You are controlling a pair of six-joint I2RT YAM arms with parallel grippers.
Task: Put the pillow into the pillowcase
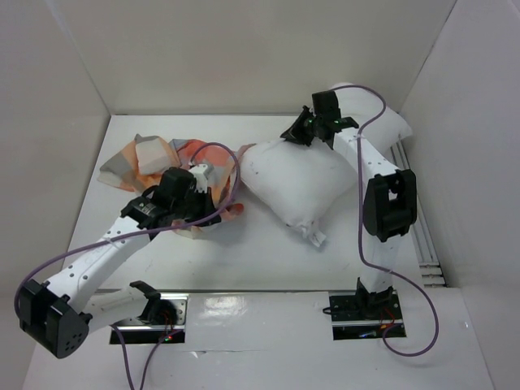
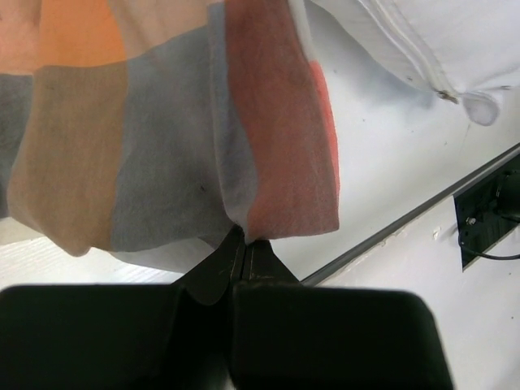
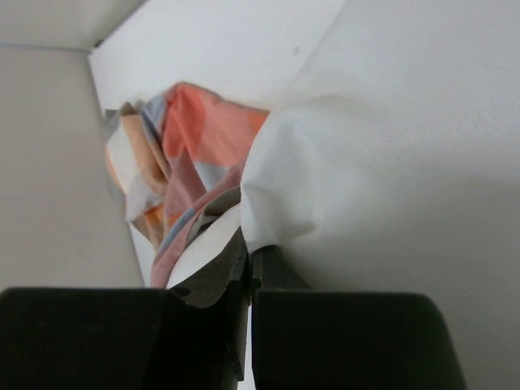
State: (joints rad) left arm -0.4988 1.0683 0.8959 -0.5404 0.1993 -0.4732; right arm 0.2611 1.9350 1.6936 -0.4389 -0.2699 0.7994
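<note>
The plump white pillow (image 1: 301,179) lies in the middle of the table, tilted, one corner pointing toward the near edge. The checked pillowcase (image 1: 154,158) lies crumpled at the far left, touching the pillow's left side. My left gripper (image 1: 213,213) is shut on the pillowcase's edge; the left wrist view shows orange and grey fabric (image 2: 162,130) pinched between its jaws (image 2: 242,240). My right gripper (image 1: 294,132) is shut on the pillow's far corner (image 3: 276,211), with the pillowcase (image 3: 183,154) beyond it.
White walls enclose the table on three sides. A metal rail (image 1: 422,236) runs along the right edge. Purple cables (image 1: 236,175) loop over both arms. The arm bases (image 1: 361,309) sit at the near edge. The pillow's zipper seam (image 2: 410,61) shows in the left wrist view.
</note>
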